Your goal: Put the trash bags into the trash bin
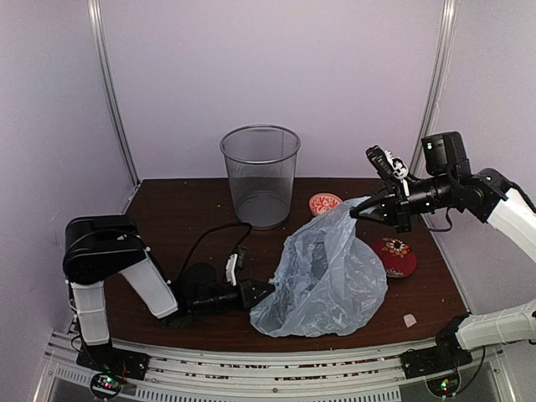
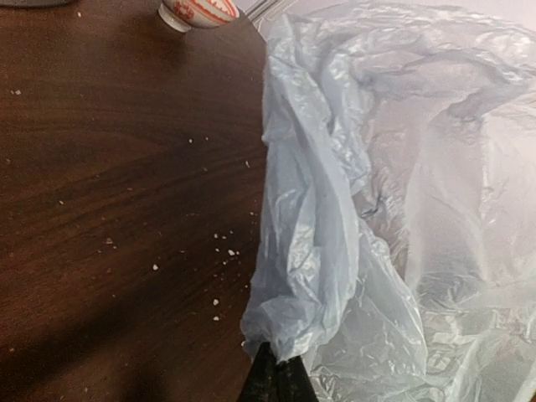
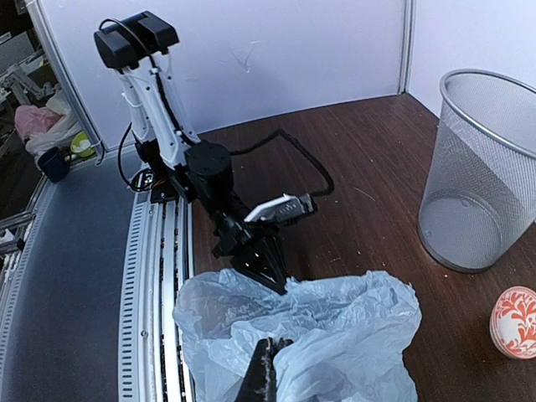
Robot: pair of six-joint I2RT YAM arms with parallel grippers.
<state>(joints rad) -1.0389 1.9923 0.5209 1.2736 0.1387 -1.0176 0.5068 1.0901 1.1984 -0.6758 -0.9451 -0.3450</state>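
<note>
I'm looking down on the dark wooden table [image 1: 176,218], and the bag [image 1: 327,276] is taking up most of its near right part, close to the bin [image 1: 260,176], which is standing upright toward the back, left of centre, with its mouth facing up. The bag is stretching along a diagonal: its low end is sitting on the table near the front edge, and its high end is rising back and to the right, off the surface. The left gripper [image 1: 266,291] is lying low and pointing right, clamping that low corner. In the left wrist view its dark tips [image 2: 272,373] are closing on a twisted fold of the bag [image 2: 377,209], though only the very tips are showing at the bottom edge, and the film is running out of frame on the right. The right gripper [image 1: 358,211] is hanging raised and pinching the top edge. From the right wrist its fingers [image 3: 264,368] are pressing together on the rim of the bag [image 3: 335,327]. I'm not making out which way the bag's opening is facing. The bag is covering part of the red dish [image 1: 398,258] on its right. The bowl [image 1: 324,203] is sitting just right of the bin, close behind the bag. Pale crumbs [image 2: 219,251] are dotting the wood.
</note>
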